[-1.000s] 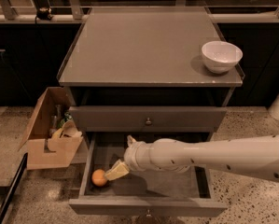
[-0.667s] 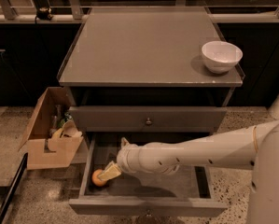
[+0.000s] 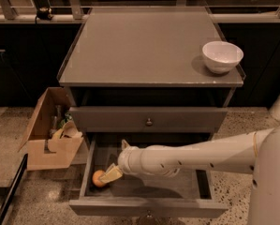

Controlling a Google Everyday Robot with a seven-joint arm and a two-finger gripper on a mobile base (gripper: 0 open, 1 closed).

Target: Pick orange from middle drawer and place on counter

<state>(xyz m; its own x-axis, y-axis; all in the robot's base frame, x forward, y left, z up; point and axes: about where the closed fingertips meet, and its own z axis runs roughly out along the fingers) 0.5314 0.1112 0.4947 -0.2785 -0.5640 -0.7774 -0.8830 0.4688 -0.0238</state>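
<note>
My cream-tipped gripper (image 3: 109, 175) is inside the open wide grey middle drawer (image 3: 144, 207), at its left end, touching the small round orange (image 3: 98, 178). It's apart, not clamped. The orange sits near the drawer's left wall.

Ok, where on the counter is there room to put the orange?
The counter is bare from its left edge to the white bowl near the right edge. The drawer is crowded at left: claw at the orange.
</note>
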